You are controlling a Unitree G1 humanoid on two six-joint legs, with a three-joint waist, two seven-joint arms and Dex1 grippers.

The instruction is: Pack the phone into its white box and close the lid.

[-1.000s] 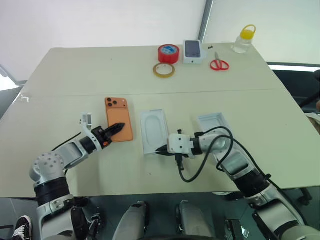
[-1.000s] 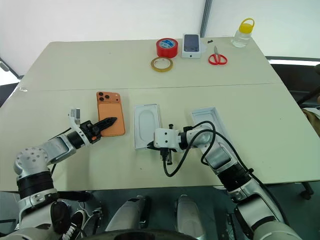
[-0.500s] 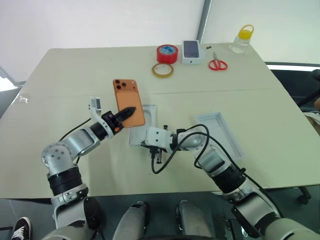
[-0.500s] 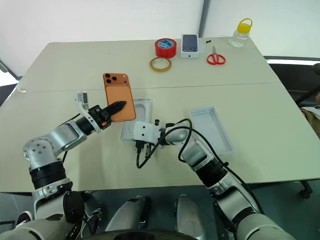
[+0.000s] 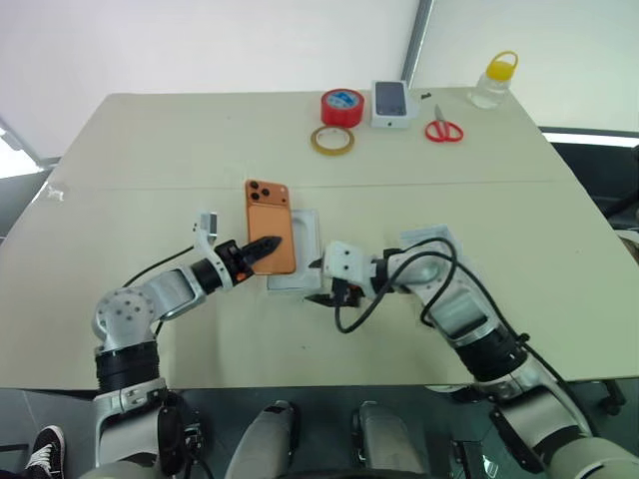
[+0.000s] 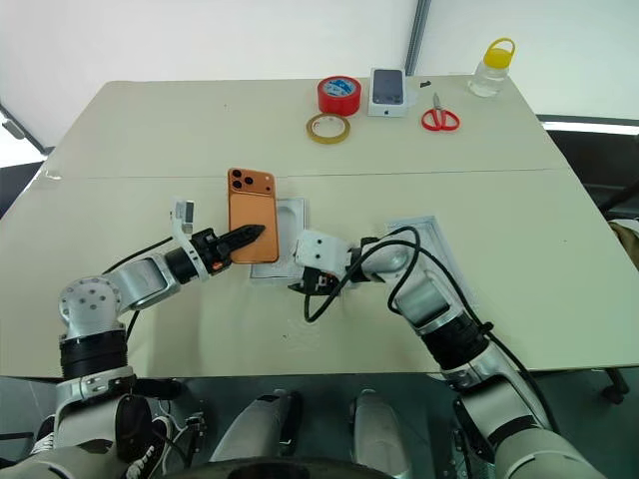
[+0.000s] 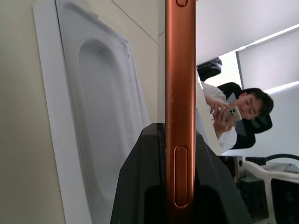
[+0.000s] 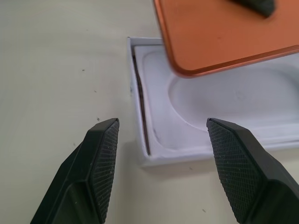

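Left eye view gives you the key relation: the orange phone (image 5: 270, 213), clamped in the left gripper (image 5: 262, 245), hangs over the left half of the white box tray (image 5: 301, 251) near the tabletop's front middle, its long axis roughly parallel to the tray's. Your right gripper (image 8: 166, 175) stands with its jaws spread and empty at the tray's near end. The lid (image 5: 442, 242) lies just right of it. Judge the phone still needs shifting right before lowering

Orange phone (image 5: 270, 212) lifted, overlapping open white box (image 5: 300, 254).
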